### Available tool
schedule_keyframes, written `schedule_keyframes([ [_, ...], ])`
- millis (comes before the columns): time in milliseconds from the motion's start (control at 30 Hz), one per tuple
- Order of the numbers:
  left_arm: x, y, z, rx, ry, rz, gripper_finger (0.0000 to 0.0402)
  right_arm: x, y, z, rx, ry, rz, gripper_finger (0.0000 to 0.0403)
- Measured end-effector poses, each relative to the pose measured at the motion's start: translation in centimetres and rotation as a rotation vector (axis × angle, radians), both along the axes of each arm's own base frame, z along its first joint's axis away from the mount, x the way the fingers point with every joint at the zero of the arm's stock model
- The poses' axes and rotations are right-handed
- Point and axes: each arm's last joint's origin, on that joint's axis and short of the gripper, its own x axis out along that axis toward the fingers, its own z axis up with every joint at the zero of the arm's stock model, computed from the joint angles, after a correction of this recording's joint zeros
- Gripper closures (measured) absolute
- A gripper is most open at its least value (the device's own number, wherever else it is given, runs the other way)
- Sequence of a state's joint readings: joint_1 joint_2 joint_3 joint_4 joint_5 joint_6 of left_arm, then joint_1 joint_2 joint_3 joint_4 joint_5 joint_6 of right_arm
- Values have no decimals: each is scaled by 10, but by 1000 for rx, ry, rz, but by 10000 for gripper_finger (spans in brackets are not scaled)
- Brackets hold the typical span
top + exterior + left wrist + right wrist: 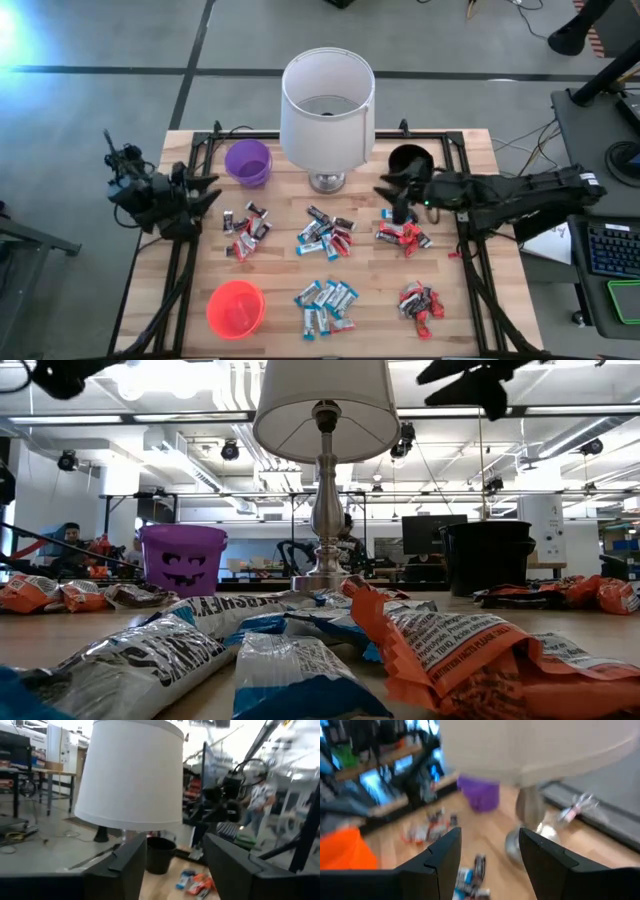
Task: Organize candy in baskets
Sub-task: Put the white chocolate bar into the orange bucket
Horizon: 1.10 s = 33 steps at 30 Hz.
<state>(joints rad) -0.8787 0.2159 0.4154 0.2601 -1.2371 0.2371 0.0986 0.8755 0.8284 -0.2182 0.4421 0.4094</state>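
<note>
My right end effector (pixel 393 196) hangs open & empty by the black basket (pixel 408 160), left end effector (pixel 205 192) open too — lamp (pixel 327 105) close, wide swing could clip it.

The right wrist view is smeared: the purple basket (pixel 479 793), the orange basket (pixel 342 851) cut by the edge, and the candy (pixel 429 827) show as streaks, wrappers unreadable. In the low view the lamp's shade (pixel 322 405) runs off the top, and near candy (pixel 470 660) fills the foreground, hiding the counter's middle. In the left wrist view a gripper finger covers part of the black basket (pixel 160 854). From above, the right pincer (pixel 393 190) overlaps the black basket's rim (pixel 415 155).
</note>
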Motion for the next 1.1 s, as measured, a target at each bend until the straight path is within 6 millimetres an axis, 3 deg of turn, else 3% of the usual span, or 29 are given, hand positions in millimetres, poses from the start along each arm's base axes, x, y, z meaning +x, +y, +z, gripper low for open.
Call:
schedule_keyframes([
  [167,-6,7,24,13,98,13,197,21,12,18,0,8,48,213],
  [400,-8,8,38,7,227,-91,194,38,27,40,-13,55,88,213],
  [600,7,-10,35,56,328,-138,200,48,33,62,-16,73,83,213],
  [733,18,-24,30,115,391,-147,201,43,34,76,42,155,55,213],
  [1100,29,-29,16,92,547,-216,201,33,34,80,146,378,-35,213],
])
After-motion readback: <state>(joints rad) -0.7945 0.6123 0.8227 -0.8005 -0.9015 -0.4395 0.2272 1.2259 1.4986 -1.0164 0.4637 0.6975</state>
